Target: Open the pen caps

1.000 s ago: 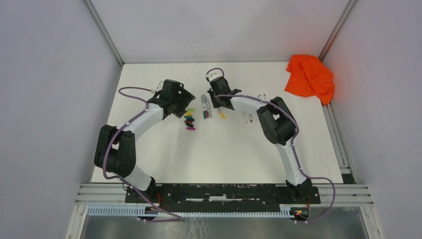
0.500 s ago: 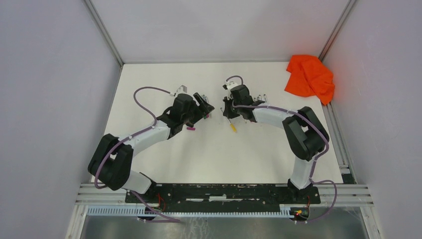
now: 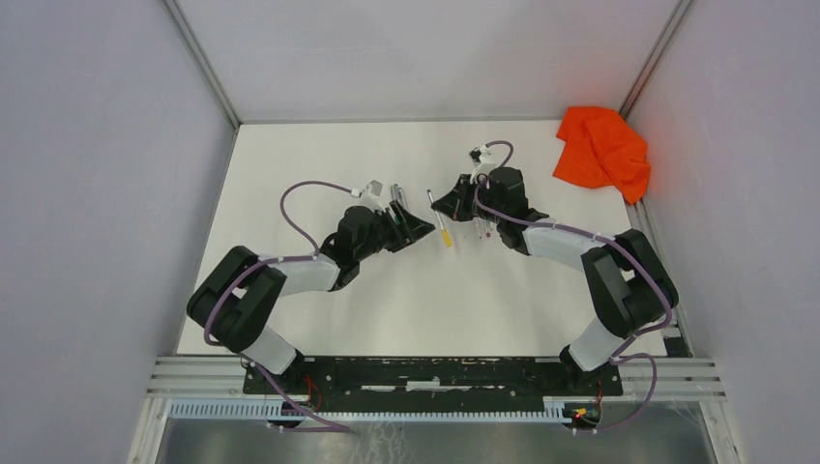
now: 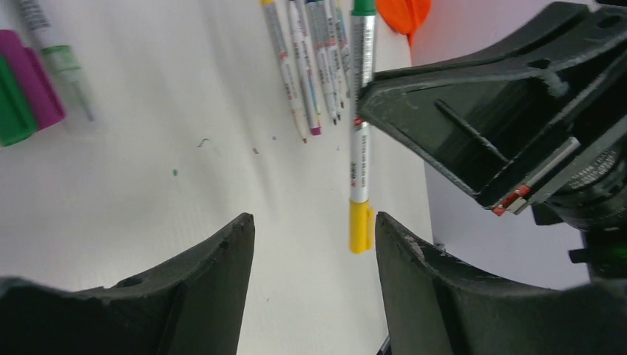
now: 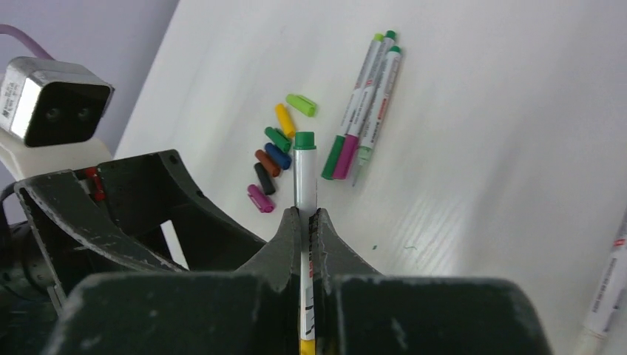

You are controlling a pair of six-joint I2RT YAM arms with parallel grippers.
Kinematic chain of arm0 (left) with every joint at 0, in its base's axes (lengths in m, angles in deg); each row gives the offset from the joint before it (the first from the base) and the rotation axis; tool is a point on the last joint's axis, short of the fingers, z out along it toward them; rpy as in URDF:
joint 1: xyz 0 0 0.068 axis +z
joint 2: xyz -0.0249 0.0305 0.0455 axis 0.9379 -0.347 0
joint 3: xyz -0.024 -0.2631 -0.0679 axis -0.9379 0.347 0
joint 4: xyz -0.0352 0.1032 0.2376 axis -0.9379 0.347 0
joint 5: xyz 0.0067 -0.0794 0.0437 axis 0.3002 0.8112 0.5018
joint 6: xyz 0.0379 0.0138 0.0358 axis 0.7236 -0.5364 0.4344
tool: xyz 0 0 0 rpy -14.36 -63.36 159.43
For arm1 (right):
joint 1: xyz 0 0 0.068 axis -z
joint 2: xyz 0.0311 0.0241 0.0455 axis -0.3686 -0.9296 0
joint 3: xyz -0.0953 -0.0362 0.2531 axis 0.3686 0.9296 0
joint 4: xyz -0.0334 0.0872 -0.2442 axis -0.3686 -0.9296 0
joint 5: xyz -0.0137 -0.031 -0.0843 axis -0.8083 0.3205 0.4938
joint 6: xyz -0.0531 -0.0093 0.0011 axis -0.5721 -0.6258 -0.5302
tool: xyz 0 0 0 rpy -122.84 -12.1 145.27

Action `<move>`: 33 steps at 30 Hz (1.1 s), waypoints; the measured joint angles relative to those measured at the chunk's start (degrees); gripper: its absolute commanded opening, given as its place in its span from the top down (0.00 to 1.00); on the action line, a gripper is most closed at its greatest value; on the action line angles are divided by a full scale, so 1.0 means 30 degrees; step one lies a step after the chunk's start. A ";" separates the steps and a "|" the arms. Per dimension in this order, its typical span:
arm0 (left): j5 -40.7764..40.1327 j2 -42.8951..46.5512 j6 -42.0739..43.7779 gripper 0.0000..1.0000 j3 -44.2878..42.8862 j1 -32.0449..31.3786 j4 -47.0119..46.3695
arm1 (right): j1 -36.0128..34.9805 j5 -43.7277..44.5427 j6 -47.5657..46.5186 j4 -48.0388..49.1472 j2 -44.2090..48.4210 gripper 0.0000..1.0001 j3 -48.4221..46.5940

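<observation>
My right gripper (image 5: 305,216) is shut on a grey-white pen (image 5: 304,174) with a green end and holds it above the table. In the top view the right gripper (image 3: 451,206) has this pen (image 3: 437,214) slanting, its yellow cap (image 3: 446,239) pointing to the near side. My left gripper (image 4: 314,222) is open and empty, and the yellow cap (image 4: 360,226) hangs just inside its right finger without touching. The left gripper (image 3: 414,228) sits just left of the pen. Several loose caps (image 5: 272,159) lie in a cluster on the table.
Two capped pens (image 5: 367,100) and one uncapped pen lie side by side beyond the caps. Several more pens (image 4: 307,66) lie in a row under the right arm, seen also in the top view (image 3: 482,228). An orange cloth (image 3: 601,145) is at the back right corner.
Both arms have swung to the right. The right gripper has lifted the yellow-capped pen and turned it. The left gripper has come up to the pen's yellow end, jaws open.
</observation>
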 measured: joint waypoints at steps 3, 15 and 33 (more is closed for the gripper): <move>0.0495 -0.0284 0.0000 0.34 -0.0022 -0.0386 -0.1341 | 0.0000 -0.0605 0.1027 0.1137 0.0000 1.00 0.0401; 0.1566 -0.1814 0.0007 0.52 -0.0874 -0.0947 -0.3162 | 0.0189 -0.2018 0.3315 0.4379 -0.0517 1.00 0.0510; 0.2878 -0.2390 0.0036 0.98 -0.1115 -0.1122 -0.3665 | 0.0860 -0.2528 0.4692 0.6666 -0.0882 0.98 0.1617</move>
